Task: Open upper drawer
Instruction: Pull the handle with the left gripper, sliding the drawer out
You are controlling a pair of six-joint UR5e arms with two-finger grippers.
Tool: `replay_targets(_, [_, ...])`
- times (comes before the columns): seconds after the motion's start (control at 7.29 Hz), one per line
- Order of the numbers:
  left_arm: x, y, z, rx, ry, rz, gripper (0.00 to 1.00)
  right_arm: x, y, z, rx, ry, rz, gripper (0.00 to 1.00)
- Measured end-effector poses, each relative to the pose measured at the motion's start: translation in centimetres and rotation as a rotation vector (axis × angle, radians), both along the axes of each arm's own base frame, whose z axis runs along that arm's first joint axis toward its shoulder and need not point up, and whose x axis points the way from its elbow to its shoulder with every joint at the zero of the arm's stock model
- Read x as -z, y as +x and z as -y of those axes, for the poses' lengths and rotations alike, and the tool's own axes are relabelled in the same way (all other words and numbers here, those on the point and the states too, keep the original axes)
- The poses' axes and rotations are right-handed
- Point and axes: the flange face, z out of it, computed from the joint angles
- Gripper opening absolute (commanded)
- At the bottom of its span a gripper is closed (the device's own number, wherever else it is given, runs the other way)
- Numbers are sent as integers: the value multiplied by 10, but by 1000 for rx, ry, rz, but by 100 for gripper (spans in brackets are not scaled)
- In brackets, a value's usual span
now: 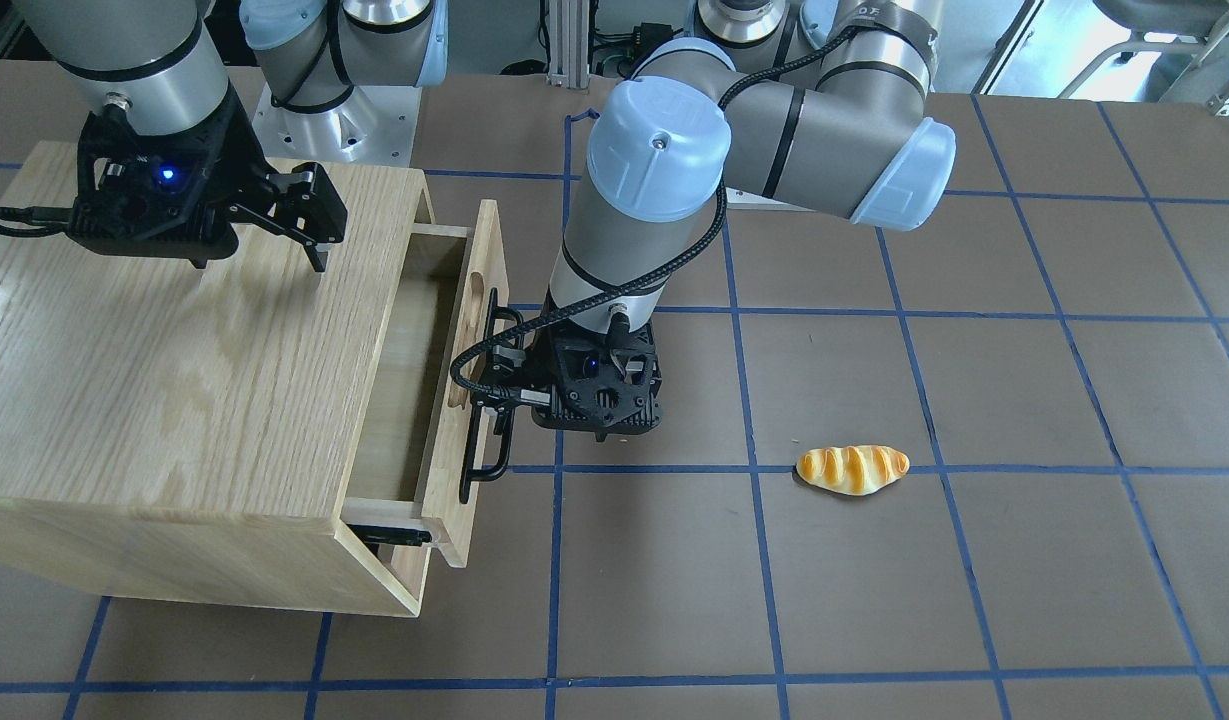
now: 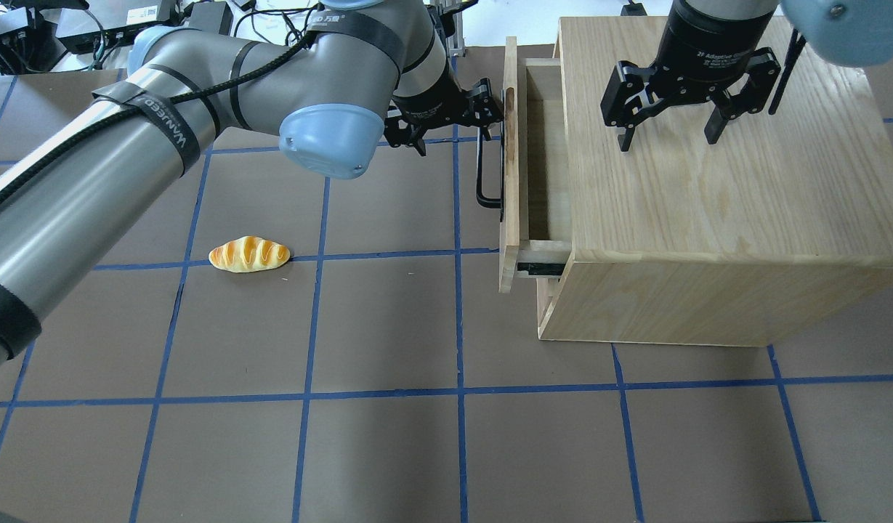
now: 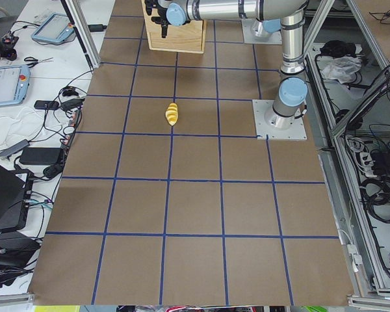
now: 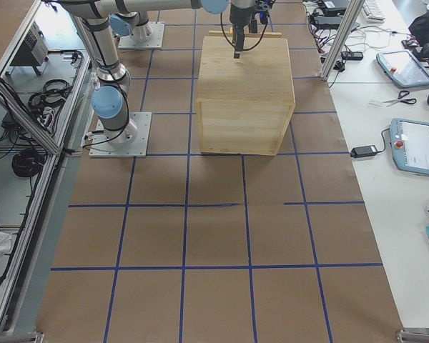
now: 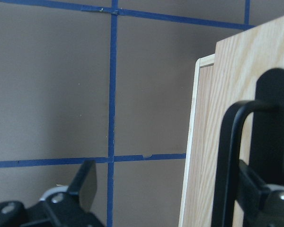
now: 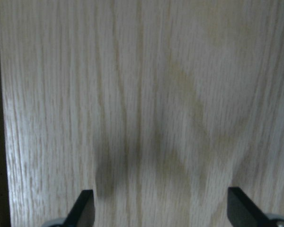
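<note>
1. Upper drawer point(image 2: 509, 167), partly drawn out leftward from the cabinet point(image 2: 708, 218); handle point(image 2: 481, 174) laid near-to-far.
2. Handle straddled by the left gripper point(image 5: 170, 184) — jaws spread, nothing clamped.
3. Right gripper point(image 2: 668, 138) held spread above the cabinet.

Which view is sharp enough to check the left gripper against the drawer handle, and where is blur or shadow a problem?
Front-facing view: evenly lit and sharp on the left gripper and the black bar handle. Left wrist view: handle so close it is a soft dark silhouette. Right wrist view: cabinet top soft, with two finger shadows.
</note>
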Motion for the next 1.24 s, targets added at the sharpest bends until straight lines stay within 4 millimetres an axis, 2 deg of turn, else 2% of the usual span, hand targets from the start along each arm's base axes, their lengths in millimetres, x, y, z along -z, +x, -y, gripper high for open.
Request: replay_targets(1.24, [-9,34,13,35,-11,66,100,0,0,0,1,0,0,100])
